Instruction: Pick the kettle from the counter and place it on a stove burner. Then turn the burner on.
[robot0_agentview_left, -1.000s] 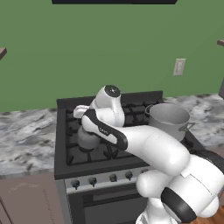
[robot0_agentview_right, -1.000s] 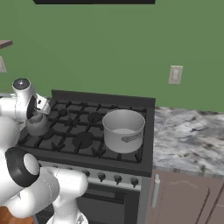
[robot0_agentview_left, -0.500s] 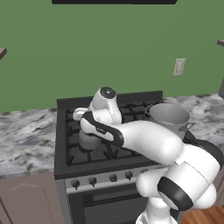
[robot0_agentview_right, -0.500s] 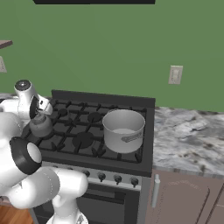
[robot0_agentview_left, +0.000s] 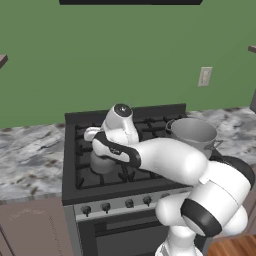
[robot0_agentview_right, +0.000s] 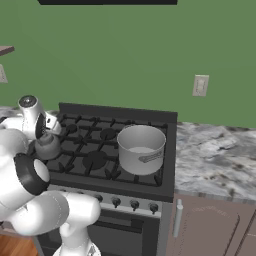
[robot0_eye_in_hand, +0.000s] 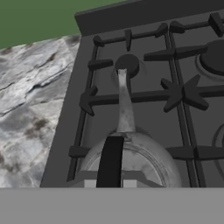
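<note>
Kettle (robot0_agentview_left: 102, 162) has dropped lower over the front-left grate | pincer (robot0_eye_in_hand: 109, 181) clenched on its handle | set-down appears imminent

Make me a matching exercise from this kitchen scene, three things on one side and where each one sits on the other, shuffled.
Things:
1. kettle
2. stockpot
3. wall outlet

Places:
A. on the green wall above the marble counter
B. right side of the stove, on the grates
C. left side of the stove, on the grates under the end effector

Pairs: 1-C, 2-B, 3-A
</note>
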